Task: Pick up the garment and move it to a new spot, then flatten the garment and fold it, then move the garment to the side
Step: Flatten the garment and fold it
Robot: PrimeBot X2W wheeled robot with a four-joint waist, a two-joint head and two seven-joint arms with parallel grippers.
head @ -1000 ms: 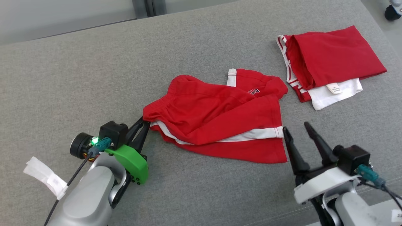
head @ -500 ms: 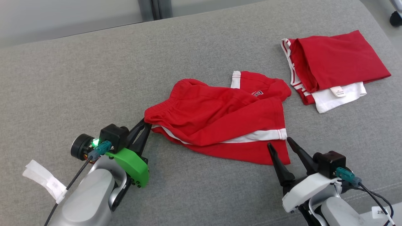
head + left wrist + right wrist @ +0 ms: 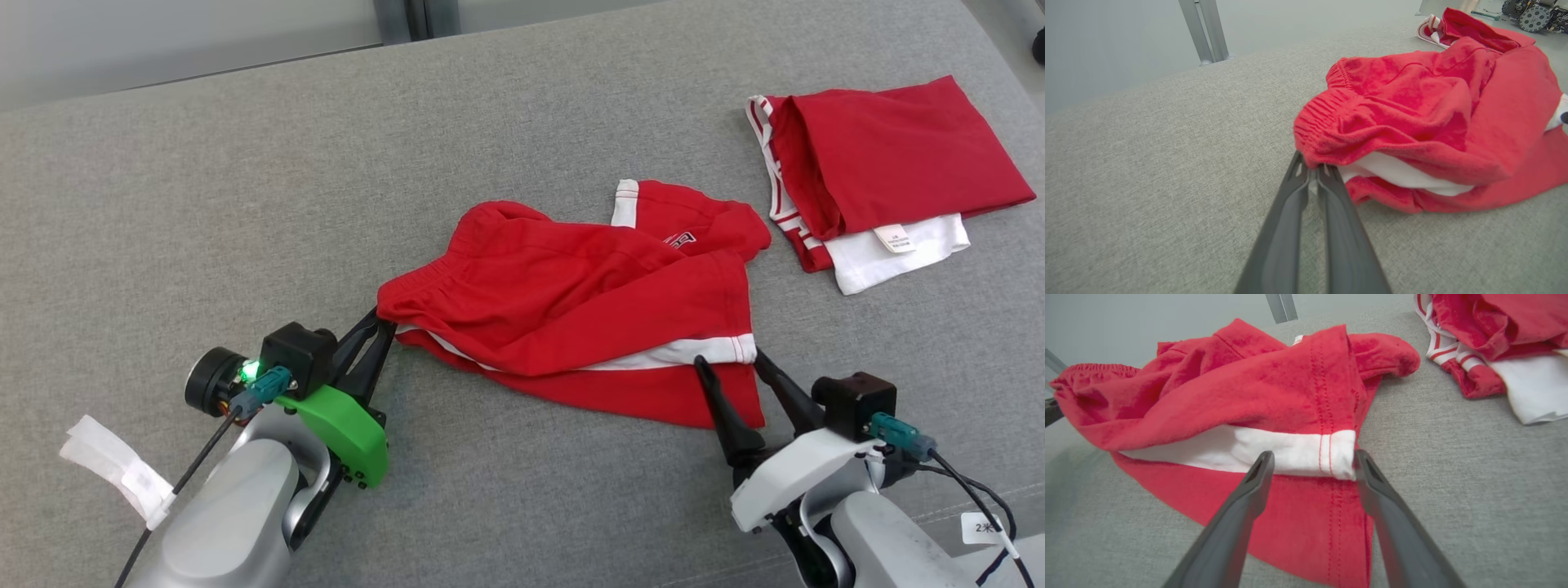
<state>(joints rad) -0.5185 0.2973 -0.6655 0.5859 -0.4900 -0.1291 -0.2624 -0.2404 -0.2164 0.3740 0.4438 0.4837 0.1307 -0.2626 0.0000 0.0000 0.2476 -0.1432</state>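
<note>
Shorts (image 3: 571,310) in the head view: where are they, and what is hard to see?

Crumpled, mid-couch (image 3: 245,204). A fold covers part of the print on the far leg, so it is unreadable. The left gripper (image 3: 381,321) is clenched on the waistband corner, its tips buried in the cloth. The right gripper (image 3: 729,358) stands spread wide at the white-banded hem, grasping nothing. Its arm is cut off by the lower edge.

Anything near?

A folded red-and-white pile (image 3: 890,171) lies apart, off to the right, and its label is too small to read. A white tag (image 3: 114,469) hangs from the left arm.

And the left wrist view?

The two fingers are pressed together, pinching the gathered waistband edge just above a white lining. The shorts (image 3: 1412,102) hide most of the pile (image 3: 1431,29), with just a striped corner peeking over. Wheeled gear (image 3: 1531,14) in the top right corner is too blurred to name.

Right wrist view?

The white band's end lies between the parted fingers, the right one at its stitched corner. Whether it touches cannot be told. Red hem runs beneath both. The pile (image 3: 1494,330) is cut off at the top right. The left gripper shows as a dark sliver at the left edge, half behind the waistband.
</note>
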